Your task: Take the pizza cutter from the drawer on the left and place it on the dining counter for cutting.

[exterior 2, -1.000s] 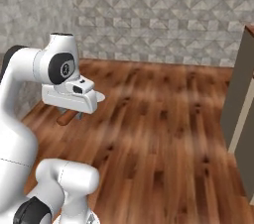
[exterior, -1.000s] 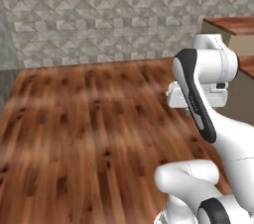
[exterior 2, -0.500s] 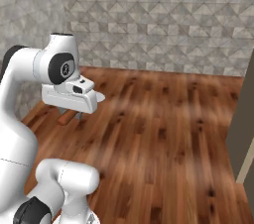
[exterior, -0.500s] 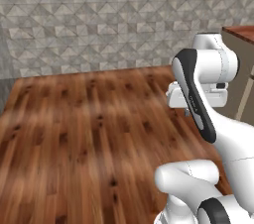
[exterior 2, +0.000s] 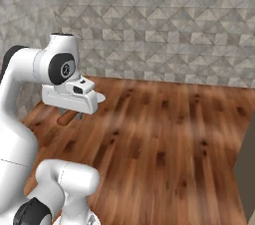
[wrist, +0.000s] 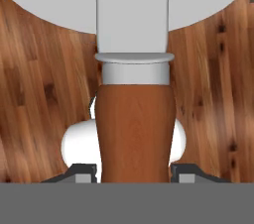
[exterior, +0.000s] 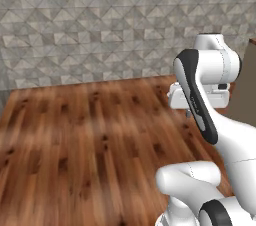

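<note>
My gripper [wrist: 135, 171] is shut on the pizza cutter [wrist: 135, 124], with a dark fingertip on each side of its reddish-brown handle. Past the handle come a grey metal collar and a broad pale blade that fills the top of the hand view. In the right base view the handle [exterior 2: 67, 118] pokes out to the left under the white hand, and the gripper [exterior 2: 75, 115] is held high over the floor. The left base view has the gripper [exterior: 189, 114] tucked under the hand. The drawer is out of view.
A wood-plank floor [exterior: 90, 135] stretches ahead to a grey stone-tile wall [exterior: 100, 30]. A shaded panel [exterior: 247, 90] with a reddish-brown top corner cuts in at the right edge; whether it is the dining counter I cannot tell. The same panel [exterior 2: 247, 169] shows at the right edge.
The wall has come nearer in both base views, so the camera has moved forward with the base. The arm keeps its pose and its hold on the cutter.
</note>
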Controlling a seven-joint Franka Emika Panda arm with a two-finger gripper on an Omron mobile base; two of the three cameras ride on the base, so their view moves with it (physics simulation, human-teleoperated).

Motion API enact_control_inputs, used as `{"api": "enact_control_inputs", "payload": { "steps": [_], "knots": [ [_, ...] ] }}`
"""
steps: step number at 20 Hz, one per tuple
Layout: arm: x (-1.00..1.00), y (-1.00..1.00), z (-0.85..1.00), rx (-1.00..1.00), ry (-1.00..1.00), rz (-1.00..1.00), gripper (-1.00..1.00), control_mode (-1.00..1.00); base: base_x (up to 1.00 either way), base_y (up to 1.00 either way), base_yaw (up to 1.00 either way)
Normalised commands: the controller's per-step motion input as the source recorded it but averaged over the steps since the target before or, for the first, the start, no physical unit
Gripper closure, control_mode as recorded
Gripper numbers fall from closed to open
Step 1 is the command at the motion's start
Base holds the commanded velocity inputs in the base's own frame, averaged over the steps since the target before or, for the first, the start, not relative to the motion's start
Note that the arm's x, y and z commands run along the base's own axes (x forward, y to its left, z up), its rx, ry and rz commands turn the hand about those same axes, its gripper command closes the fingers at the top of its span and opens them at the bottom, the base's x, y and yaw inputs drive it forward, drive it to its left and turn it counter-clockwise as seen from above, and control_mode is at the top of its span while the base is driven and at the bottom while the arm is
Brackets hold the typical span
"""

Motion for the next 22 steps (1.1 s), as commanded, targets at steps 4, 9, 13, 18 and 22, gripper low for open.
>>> {"api": "enact_control_inputs", "payload": {
  "steps": [4, 9, 13, 18, 22],
  "knots": [
    [0.0, 0.0, 0.0, 0.0, 0.0, 0.0, 1.0, 1.0, 1.0, 0.0, 0.0],
    [0.0, 0.0, 0.0, 0.0, 0.0, 0.0, 1.0, 1.0, 1.0, 0.0, -0.01],
    [0.0, 0.0, 0.0, 0.0, 0.0, 0.0, 1.0, 1.0, 1.0, 0.0, -0.05],
    [0.0, 0.0, 0.0, 0.0, 0.0, 0.0, 1.0, 1.0, 1.0, 0.0, -0.21],
    [0.0, 0.0, 0.0, 0.0, 0.0, 0.0, 1.0, 1.0, 0.88, 0.11, -0.53]
  ]
}}
